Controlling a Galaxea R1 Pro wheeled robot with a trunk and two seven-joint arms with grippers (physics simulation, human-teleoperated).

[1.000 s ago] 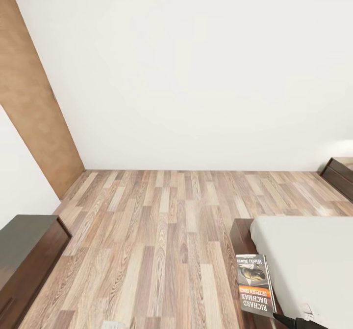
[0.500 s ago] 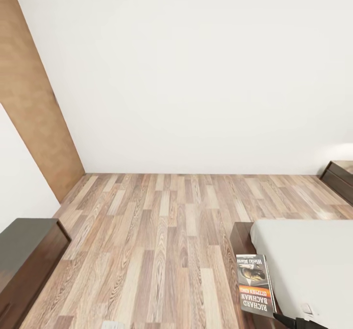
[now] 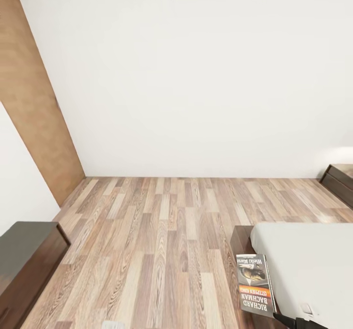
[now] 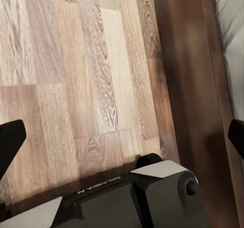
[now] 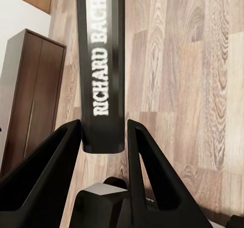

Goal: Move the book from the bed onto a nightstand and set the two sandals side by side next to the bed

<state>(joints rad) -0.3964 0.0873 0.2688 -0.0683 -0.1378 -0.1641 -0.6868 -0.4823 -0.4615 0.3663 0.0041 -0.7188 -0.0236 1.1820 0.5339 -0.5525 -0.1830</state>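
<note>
Floorboards of brown wood plank run across the head view to a plain white wall, with a tan panel slanting down the far-left corner of the room. A low dark brown cabinet sits at the lower left edge, and another dark cabinet shows far off at the right by the wall. The bed fills the lower right, pale mattress over a dark frame. The book shows cover-up, its "Richard Bachman" lettering upside down and its orange band visible, over the bed's frame edge just ahead of the dark tip of the right gripper at the bottom of the picture.

In the left wrist view, the left gripper stands released, its two black fingertips spread wide at opposite edges with nothing between them. Beyond it lie bare planks and the bed's dark frame, with a strip of mattress past that. Under it sits a dark and grey part of the robot.

In the right wrist view, the right gripper is clamped on the book's spine, one black finger on each side, white "RICHARD BACH" lettering running away from the hand. Beyond the hand are planks, and off to one side a dark wooden cabinet.
</note>
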